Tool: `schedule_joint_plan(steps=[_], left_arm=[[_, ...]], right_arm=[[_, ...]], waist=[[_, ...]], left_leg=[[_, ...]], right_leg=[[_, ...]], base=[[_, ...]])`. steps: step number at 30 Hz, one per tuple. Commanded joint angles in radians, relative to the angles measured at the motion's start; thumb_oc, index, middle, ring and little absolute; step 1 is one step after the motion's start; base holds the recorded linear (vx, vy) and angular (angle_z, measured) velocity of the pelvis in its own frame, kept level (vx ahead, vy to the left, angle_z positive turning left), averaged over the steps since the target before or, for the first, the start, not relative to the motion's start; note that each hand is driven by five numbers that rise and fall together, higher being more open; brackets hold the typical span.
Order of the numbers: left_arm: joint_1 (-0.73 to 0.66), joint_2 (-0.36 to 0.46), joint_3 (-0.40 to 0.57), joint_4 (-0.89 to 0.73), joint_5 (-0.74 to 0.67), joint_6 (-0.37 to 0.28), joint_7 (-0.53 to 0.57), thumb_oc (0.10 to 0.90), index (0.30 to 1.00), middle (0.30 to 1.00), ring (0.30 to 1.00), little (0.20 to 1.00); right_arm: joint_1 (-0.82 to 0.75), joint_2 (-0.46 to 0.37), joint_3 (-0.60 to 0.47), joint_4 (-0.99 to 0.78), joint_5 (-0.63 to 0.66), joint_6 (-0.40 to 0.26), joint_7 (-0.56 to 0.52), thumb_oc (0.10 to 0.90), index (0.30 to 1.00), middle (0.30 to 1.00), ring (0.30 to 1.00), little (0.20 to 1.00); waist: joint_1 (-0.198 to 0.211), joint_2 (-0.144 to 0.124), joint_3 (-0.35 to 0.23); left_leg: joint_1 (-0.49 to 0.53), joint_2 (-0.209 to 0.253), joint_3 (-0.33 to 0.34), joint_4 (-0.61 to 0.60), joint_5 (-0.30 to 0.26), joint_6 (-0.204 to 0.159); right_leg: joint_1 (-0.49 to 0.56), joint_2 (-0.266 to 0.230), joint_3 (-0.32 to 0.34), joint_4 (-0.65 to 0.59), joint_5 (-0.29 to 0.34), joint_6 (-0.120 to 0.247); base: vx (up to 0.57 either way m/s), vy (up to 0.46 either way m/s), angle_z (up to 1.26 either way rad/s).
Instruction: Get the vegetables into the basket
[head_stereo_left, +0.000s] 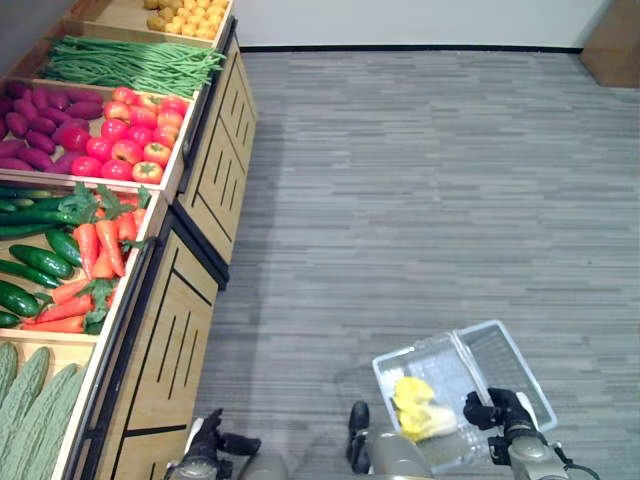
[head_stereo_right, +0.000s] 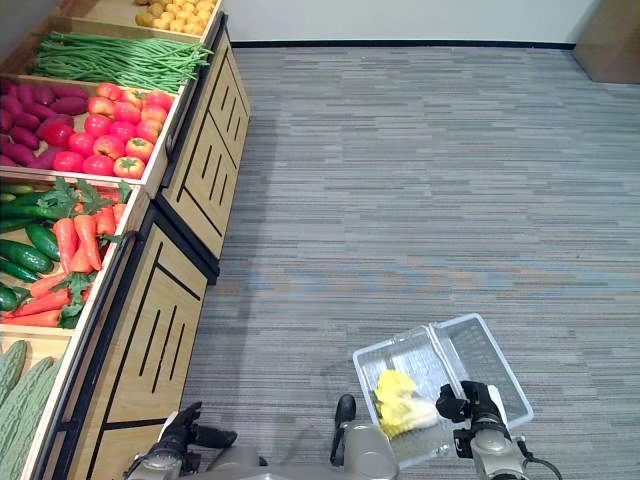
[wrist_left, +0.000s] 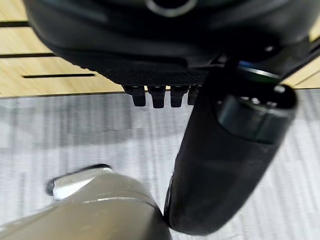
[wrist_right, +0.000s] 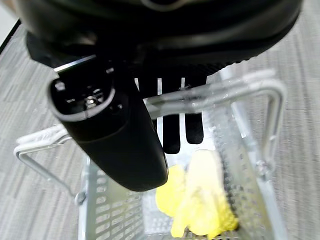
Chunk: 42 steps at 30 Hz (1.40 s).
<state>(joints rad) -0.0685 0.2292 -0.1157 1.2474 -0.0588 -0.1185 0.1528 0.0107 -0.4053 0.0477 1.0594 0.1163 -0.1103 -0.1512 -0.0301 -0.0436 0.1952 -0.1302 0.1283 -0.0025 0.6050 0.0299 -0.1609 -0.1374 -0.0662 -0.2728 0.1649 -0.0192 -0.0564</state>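
basket (head_stereo_left: 500, 350) hanging by its handle (wrist_right: 215, 92), r hand (wrist_right: 175, 125) fingers hooked under it; l hand (wrist_left: 160, 95) open, holding nothing. yellow veg (head_stereo_right: 400, 400) sitting at near end — risk: loose hook letting basket be tipping.

No legible text, label, number or sign was present — neither on the basket (head_stereo_left: 520, 365) nor on the produce shelf (head_stereo_left: 205, 190) fronts.
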Motion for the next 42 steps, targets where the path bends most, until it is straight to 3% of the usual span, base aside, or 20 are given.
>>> schedule_joint_plan(steps=[1, 3, 4, 5, 6, 7, 9, 14, 22, 24, 25, 26, 28, 32, 33, 35, 36, 37, 38, 42], left_arm=[[0.026, 0.041, -0.034, -0.041, 0.001, 0.006, 0.015, 0.9, 1.0, 1.0, 1.0, 1.0], [0.033, 0.045, -0.036, -0.041, 0.01, 0.004, 0.017, 0.9, 1.0, 1.0, 1.0, 1.0], [0.033, 0.044, -0.036, -0.041, 0.01, 0.004, 0.017, 0.9, 1.0, 1.0, 1.0, 1.0], [0.036, 0.046, -0.035, -0.036, 0.014, 0.004, 0.021, 0.9, 1.0, 1.0, 1.0, 1.0], [0.041, 0.044, -0.03, -0.031, 0.019, 0.005, 0.028, 0.9, 1.0, 1.0, 1.0, 1.0], [0.042, 0.044, -0.03, -0.031, 0.02, 0.005, 0.028, 0.9, 1.0, 1.0, 1.0, 1.0], [0.051, 0.049, -0.015, -0.012, 0.023, 0.004, 0.036, 0.9, 1.0, 1.0, 1.0, 1.0], [0.066, 0.055, -0.005, 0.011, 0.044, 0.012, 0.033, 0.9, 1.0, 1.0, 1.0, 1.0], [0.043, 0.079, -0.01, -0.009, 0.034, 0.004, 0.034, 0.9, 1.0, 1.0, 1.0, 1.0], [0.033, 0.086, -0.011, -0.018, 0.027, 0.005, 0.037, 0.9, 1.0, 1.0, 1.0, 1.0], [0.033, 0.094, -0.008, -0.025, 0.02, 0.006, 0.035, 0.9, 1.0, 1.0, 1.0, 1.0], [0.029, 0.099, -0.006, -0.025, 0.019, 0.006, 0.037, 0.9, 1.0, 1.0, 1.0, 1.0], [0.024, 0.105, -0.008, -0.025, 0.018, 0.009, 0.039, 0.9, 1.0, 1.0, 1.0, 1.0], [0.023, 0.101, -0.008, -0.014, 0.018, 0.007, 0.044, 0.9, 1.0, 1.0, 1.0, 1.0], [0.021, 0.098, -0.004, -0.005, 0.018, 0.006, 0.042, 0.9, 1.0, 1.0, 1.0, 1.0], [0.02, 0.094, -0.002, -0.001, 0.017, 0.004, 0.039, 0.9, 1.0, 1.0, 1.0, 1.0], [0.019, 0.093, 0.006, 0.013, 0.016, -0.001, 0.035, 0.9, 1.0, 1.0, 1.0, 1.0], [0.019, 0.093, 0.006, 0.013, 0.016, -0.001, 0.035, 0.9, 1.0, 1.0, 1.0, 1.0], [0.023, 0.092, 0.011, 0.023, 0.016, -0.004, 0.03, 0.9, 1.0, 1.0, 1.0, 1.0], [0.037, 0.081, 0.028, 0.052, 0.008, 0.003, 0.029, 0.9, 1.0, 1.0, 1.0, 1.0]], right_arm=[[0.012, -0.086, -0.046, -0.043, 0.031, -0.063, -0.044, 0.4, 0.3, 0.3, 0.3, 0.3], [0.023, -0.097, -0.058, -0.052, 0.031, -0.063, -0.045, 0.4, 0.3, 0.3, 0.3, 0.3], [0.024, -0.097, -0.058, -0.053, 0.031, -0.063, -0.045, 0.4, 0.3, 0.3, 0.3, 0.3], [0.024, -0.099, -0.056, -0.054, 0.027, -0.064, -0.047, 0.4, 0.3, 0.3, 0.3, 0.3], [0.028, -0.099, -0.051, -0.058, 0.017, -0.066, -0.054, 0.4, 0.3, 0.3, 0.3, 0.3], [0.028, -0.099, -0.051, -0.058, 0.017, -0.067, -0.054, 0.4, 0.3, 0.3, 0.3, 0.3], [0.028, -0.096, -0.041, -0.051, 0.005, -0.07, -0.057, 0.4, 0.3, 0.3, 0.3, 0.3], [0.054, -0.079, -0.05, -0.041, -0.003, -0.065, -0.048, 0.4, 0.3, 0.3, 0.3, 0.3], [0.032, -0.062, -0.045, -0.012, -0.017, -0.057, -0.046, 0.4, 0.3, 0.3, 0.3, 0.3], [0.003, -0.058, -0.032, 0.003, -0.019, -0.054, -0.049, 0.4, 0.3, 0.3, 0.3, 0.3], [-0.009, -0.046, -0.019, -0.005, -0.018, -0.054, -0.047, 0.4, 0.3, 0.3, 0.3, 0.3], [-0.015, -0.042, -0.013, -0.009, -0.016, -0.056, -0.045, 0.4, 0.3, 0.3, 0.3, 0.3], [-0.025, -0.042, -0.004, -0.013, -0.02, -0.052, -0.044, 0.4, 0.3, 0.3, 0.3, 0.3], [-0.037, -0.044, 0.002, 0.005, -0.016, -0.054, -0.043, 0.4, 0.3, 0.3, 0.3, 0.3], [-0.046, -0.051, 0.002, 0.02, -0.011, -0.052, -0.044, 0.4, 0.3, 0.3, 0.3, 0.3], [-0.051, -0.05, 0.001, 0.031, -0.011, -0.051, -0.044, 0.4, 0.3, 0.3, 0.3, 0.3], [-0.052, -0.051, 0.0, 0.041, -0.016, -0.048, -0.042, 0.4, 0.3, 0.3, 0.3, 0.3], [-0.052, -0.051, 0.0, 0.041, -0.016, -0.048, -0.042, 0.4, 0.3, 0.3, 0.3, 0.3], [-0.046, -0.053, -0.001, 0.054, -0.017, -0.045, -0.035, 0.4, 0.3, 0.3, 0.3, 0.3], [-0.046, -0.051, 0.001, 0.088, -0.024, -0.041, -0.026, 0.4, 0.3, 0.3, 0.3, 0.3]], waist=[[-0.003, -0.039, 0.033], [0.009, -0.034, 0.036], [0.01, -0.035, 0.037], [0.019, -0.03, 0.037], [0.033, -0.011, 0.033], [0.034, -0.013, 0.036], [0.057, 0.002, 0.028], [0.058, -0.015, 0.001], [0.06, -0.063, -0.01], [0.068, -0.065, -0.003], [0.065, -0.063, 0.006], [0.059, -0.061, 0.014], [0.049, -0.044, 0.027], [0.029, -0.036, 0.04], [0.017, -0.041, 0.05], [0.01, -0.043, 0.05], [-0.006, -0.046, 0.049], [-0.007, -0.044, 0.051], [-0.016, -0.053, 0.048], [-0.01, -0.061, 0.027]], left_leg=[[-0.032, 0.025, 0.077, -0.059, 0.089, 0.039], [-0.122, 0.027, 0.111, -0.176, 0.067, 0.052], [-0.118, 0.026, 0.112, -0.177, 0.066, 0.052], [-0.133, 0.028, 0.122, -0.259, 0.063, 0.057], [-0.145, 0.037, 0.122, -0.42, 0.103, 0.058], [-0.136, 0.035, 0.125, -0.429, 0.106, 0.058], [-0.152, 0.053, 0.117, -0.574, 0.2, 0.034], [-0.137, 0.034, 0.163, -0.54, 0.172, 0.06], [-0.156, -0.04, 0.202, -0.432, 0.037, 0.124], [-0.136, -0.055, 0.216, -0.435, 0.008, 0.148], [-0.092, -0.073, 0.22, -0.449, -0.015, 0.171], [-0.066, -0.08, 0.223, -0.456, -0.024, 0.179], [-0.016, -0.083, 0.213, -0.482, -0.033, 0.189], [0.038, -0.096, 0.18, -0.515, -0.042, 0.178], [0.066, -0.11, 0.153, -0.51, -0.063, 0.169], [0.078, -0.115, 0.138, -0.51, -0.073, 0.163], [0.103, -0.125, 0.095, -0.497, -0.102, 0.149], [0.104, -0.123, 0.094, -0.495, -0.104, 0.148], [0.121, -0.14, 0.05, -0.47, -0.135, 0.142], [0.141, -0.145, -0.017, -0.452, -0.15, 0.129]], right_leg=[[0.002, -0.056, 0.069, 0.006, 0.023, 0.105], [0.046, -0.047, 0.064, -0.037, 0.005, 0.113], [0.048, -0.048, 0.065, -0.037, 0.004, 0.113], [0.06, -0.041, 0.066, -0.043, -0.005, 0.119], [0.087, -0.022, 0.077, -0.05, -0.027, 0.124], [0.09, -0.024, 0.078, -0.05, -0.028, 0.124], [0.144, 0.0, 0.097, -0.057, -0.059, 0.13], [0.202, -0.024, 0.123, -0.051, -0.092, 0.151], [0.166, -0.107, 0.17, -0.008, -0.022, 0.21], [0.119, -0.13, 0.164, 0.09, 0.029, 0.221], [0.064, -0.139, 0.16, 0.246, 0.098, 0.225], [0.036, -0.139, 0.16, 0.296, 0.141, 0.229], [-0.045, -0.139, 0.146, 0.341, 0.152, 0.213], [-0.105, -0.13, 0.144, 0.219, 0.137, 0.207], [-0.119, -0.133, 0.178, 0.097, 0.157, 0.221], [-0.13, -0.138, 0.185, 0.024, 0.176, 0.229], [-0.157, -0.151, 0.243, -0.081, 0.207, 0.248], [-0.154, -0.15, 0.241, -0.082, 0.207, 0.248], [-0.165, -0.141, 0.303, -0.113, 0.221, 0.26], [-0.131, -0.123, 0.293, -0.07, 0.206, 0.249]], base=[[0.09, -0.092, 0.33], [0.2, -0.045, 0.29], [0.25, 0.011, 0.32], [0.28, 0.101, 0.13], [0.28, 0.099, -0.05], [0.32, 0.124, -0.19], [0.42, 0.129, -0.38], [0.33, 0.167, -0.43], [0.19, 0.187, -0.15], [0.15, 0.236, -0.06], [0.22, 0.299, -0.18], [0.23, 0.29, -0.32], [0.19, 0.152, 0.03], [0.24, -0.019, 0.31], [0.17, -0.072, 0.58], [0.29, -0.135, 0.65], [0.33, -0.154, 0.48], [0.44, -0.198, 0.95], [0.3, -0.134, 1.01], [0.3, -0.208, 1.2]])
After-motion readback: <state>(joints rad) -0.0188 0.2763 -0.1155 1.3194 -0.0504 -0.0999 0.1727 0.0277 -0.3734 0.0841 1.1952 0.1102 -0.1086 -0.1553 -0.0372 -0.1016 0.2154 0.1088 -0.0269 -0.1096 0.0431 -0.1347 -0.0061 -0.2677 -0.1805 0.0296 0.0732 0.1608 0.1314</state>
